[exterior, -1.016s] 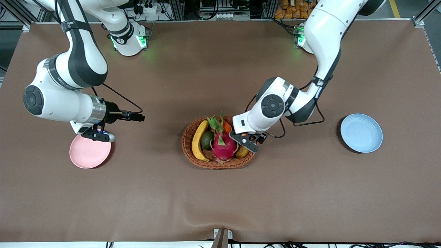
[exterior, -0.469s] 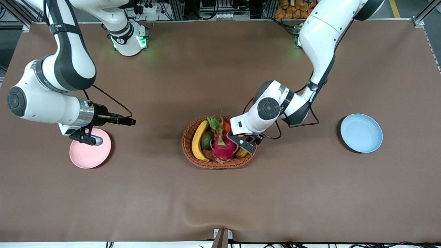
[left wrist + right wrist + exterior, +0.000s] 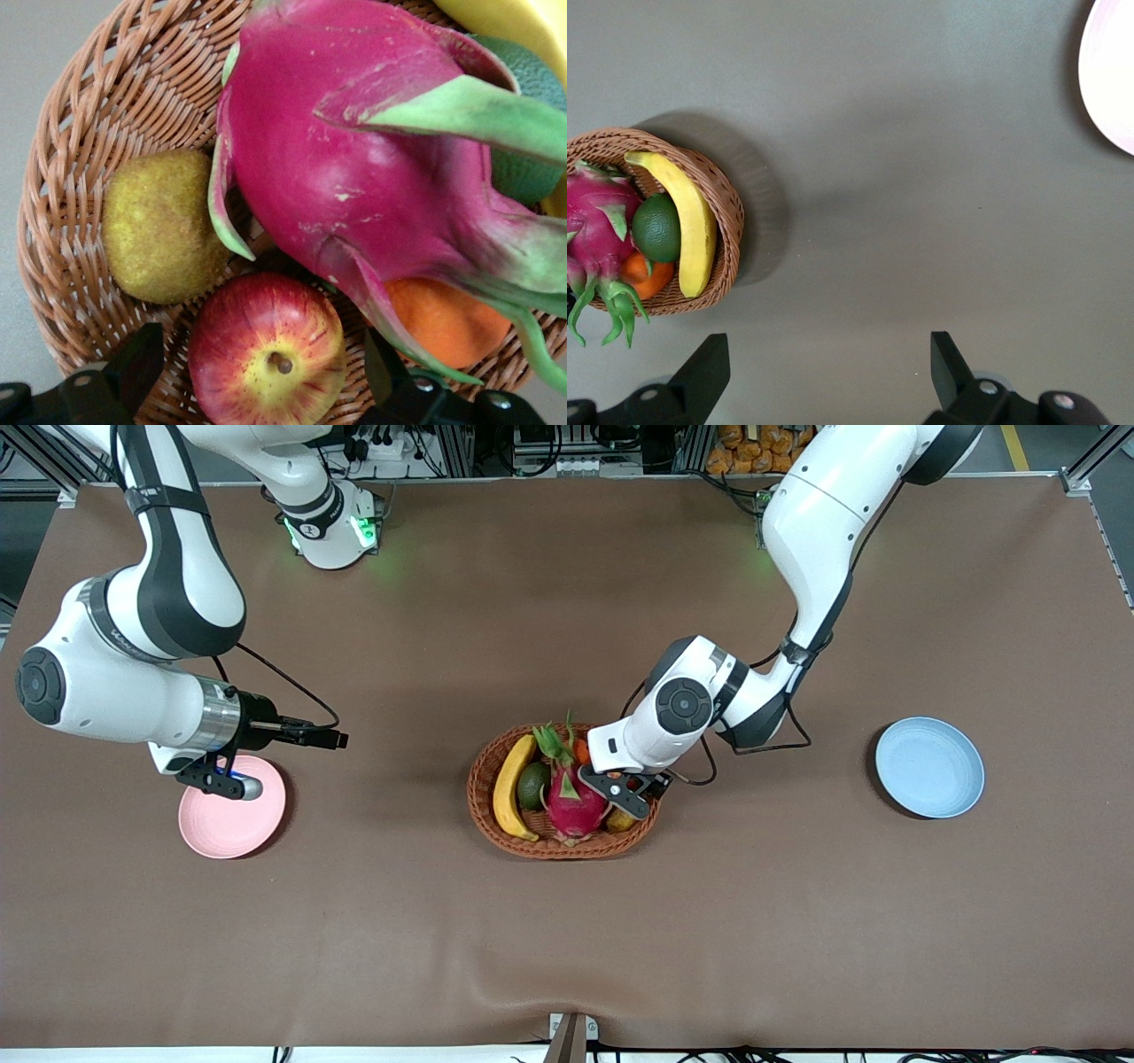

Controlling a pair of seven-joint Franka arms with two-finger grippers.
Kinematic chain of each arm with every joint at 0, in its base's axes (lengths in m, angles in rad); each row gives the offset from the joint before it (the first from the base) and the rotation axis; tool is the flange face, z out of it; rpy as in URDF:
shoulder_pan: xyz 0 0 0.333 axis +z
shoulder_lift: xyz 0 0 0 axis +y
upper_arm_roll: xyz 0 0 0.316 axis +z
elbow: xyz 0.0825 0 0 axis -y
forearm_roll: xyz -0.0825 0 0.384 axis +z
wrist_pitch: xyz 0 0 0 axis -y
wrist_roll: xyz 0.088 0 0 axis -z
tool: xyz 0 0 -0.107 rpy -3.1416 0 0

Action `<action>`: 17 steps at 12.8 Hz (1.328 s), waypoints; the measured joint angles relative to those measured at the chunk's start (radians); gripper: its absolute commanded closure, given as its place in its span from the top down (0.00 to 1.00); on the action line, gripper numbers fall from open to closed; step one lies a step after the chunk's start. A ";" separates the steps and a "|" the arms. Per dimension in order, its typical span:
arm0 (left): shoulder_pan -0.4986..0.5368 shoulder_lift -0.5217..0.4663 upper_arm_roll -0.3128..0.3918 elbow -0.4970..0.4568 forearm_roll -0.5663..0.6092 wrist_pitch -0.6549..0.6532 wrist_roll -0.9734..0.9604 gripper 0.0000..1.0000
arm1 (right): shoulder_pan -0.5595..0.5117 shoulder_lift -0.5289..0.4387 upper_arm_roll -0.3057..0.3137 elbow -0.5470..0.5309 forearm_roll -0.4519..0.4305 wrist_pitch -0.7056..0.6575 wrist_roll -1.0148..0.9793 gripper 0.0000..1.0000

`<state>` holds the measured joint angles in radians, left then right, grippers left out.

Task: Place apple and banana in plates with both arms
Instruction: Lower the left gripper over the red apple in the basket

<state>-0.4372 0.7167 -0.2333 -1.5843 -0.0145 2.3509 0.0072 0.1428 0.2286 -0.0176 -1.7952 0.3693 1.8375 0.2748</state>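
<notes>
Left gripper (image 3: 627, 791) is down inside the oval wicker basket (image 3: 483, 779) at mid-table, at the end toward the left arm. In the left wrist view its fingers (image 3: 133, 372) are spread wide, one each side of the apple (image 3: 266, 350) — not touching it. The apple is round, smooth-skinned, red-streaked with a yellow patch round the stem, and sits on the woven basket floor against the rim. Just beside it: a fuzzy brown-green kiwi (image 3: 162, 226), a glossy orange (image 3: 447, 320) and a big magenta dragon fruit (image 3: 354, 159) with leathery green scales that fills the middle of the basket. The banana (image 3: 511, 786) — long, curved, matte yellow, darker at the tip — lies along the basket rim toward the right arm's end, with a dark green avocado (image 3: 533, 784) between it and the dragon fruit. Right gripper (image 3: 219, 781) hangs over bare table beside the pale pink plate (image 3: 226, 828) near the right arm's end of the table; its fingers (image 3: 704, 372) are parted with nothing between them, brown table cover (image 3: 567, 939) below in the right wrist view. The light blue plate (image 3: 928, 767), round and shallow, sits well apart toward the left arm's end. Both plates are bare.
</notes>
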 measured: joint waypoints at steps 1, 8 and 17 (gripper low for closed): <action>0.000 0.001 0.000 -0.001 0.000 0.000 0.000 1.00 | 0.000 0.000 0.000 0.000 0.000 0.000 0.000 1.00; 0.000 0.015 0.001 0.001 0.000 0.010 0.001 0.61 | 0.000 0.000 0.000 0.000 0.000 0.000 0.000 1.00; 0.008 -0.127 0.002 0.028 0.000 -0.215 -0.049 0.57 | 0.009 0.001 0.004 0.000 0.000 0.021 -0.001 1.00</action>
<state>-0.4290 0.5898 -0.2316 -1.5565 -0.0144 2.1363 -0.0421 0.1513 0.2296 -0.0136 -1.7952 0.3692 1.8587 0.2741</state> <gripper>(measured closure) 0.256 0.000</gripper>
